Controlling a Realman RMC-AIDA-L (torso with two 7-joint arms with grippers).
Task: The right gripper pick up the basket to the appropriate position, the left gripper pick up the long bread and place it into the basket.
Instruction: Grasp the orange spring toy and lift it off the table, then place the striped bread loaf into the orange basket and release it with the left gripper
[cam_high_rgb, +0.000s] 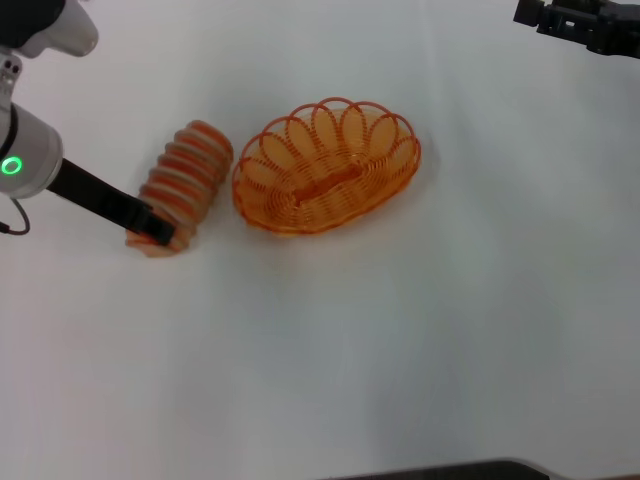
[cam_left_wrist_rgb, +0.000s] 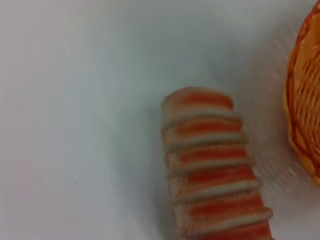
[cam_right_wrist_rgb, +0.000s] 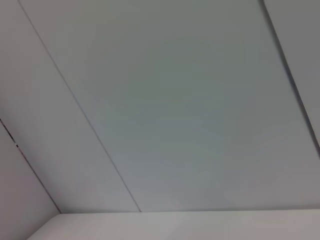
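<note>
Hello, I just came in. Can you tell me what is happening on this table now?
The left claw is down at the near end of the long bread, which lies on the white table just left of the orange basket. The basket is empty and stands free. The right claw is parked at the far right, away from both.

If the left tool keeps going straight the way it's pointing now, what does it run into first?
The long bread. The left tool is already at the loaf's near end, pointing along its length. The basket sits beside the loaf, off that line. Whether the tool touches the bread yet is unclear.
</note>
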